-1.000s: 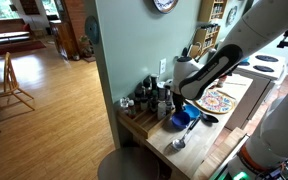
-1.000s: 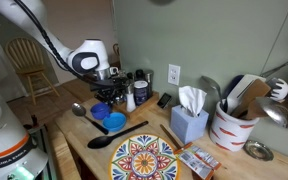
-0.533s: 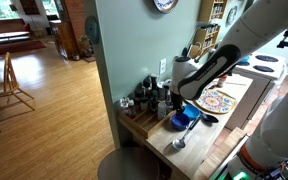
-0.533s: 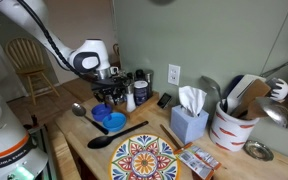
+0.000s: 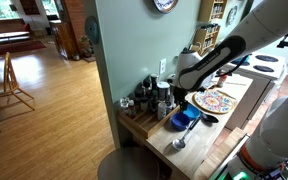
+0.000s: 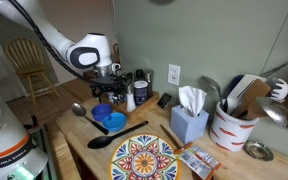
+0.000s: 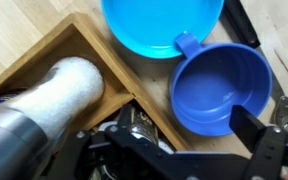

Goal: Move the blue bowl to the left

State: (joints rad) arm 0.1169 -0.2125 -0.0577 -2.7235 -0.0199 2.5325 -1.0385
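Note:
The blue bowl (image 7: 162, 25) is bright blue and shallow. It lies at the top of the wrist view and rests on the wooden counter in both exterior views (image 6: 114, 122) (image 5: 187, 121). A darker blue cup (image 7: 222, 88) with a short handle touches its rim, on the side away from the patterned plate. My gripper (image 7: 182, 135) hangs open above the cup's near edge with nothing between its fingers. Both exterior views show the gripper (image 6: 106, 90) (image 5: 181, 93) a little above the blue pieces.
A wooden tray (image 7: 44, 50) beside the cup holds a white shaker (image 7: 69, 85) and dark bottles (image 6: 134, 88). Nearby lie a black ladle (image 6: 109, 139), a metal spoon (image 6: 77, 108), a patterned plate (image 6: 142, 158), a tissue box (image 6: 189, 122) and a utensil crock (image 6: 234, 122).
The jaws have gone from shut to open, and the gripper has lifted slightly off the blue pieces. The bowl and cup stay on the counter.

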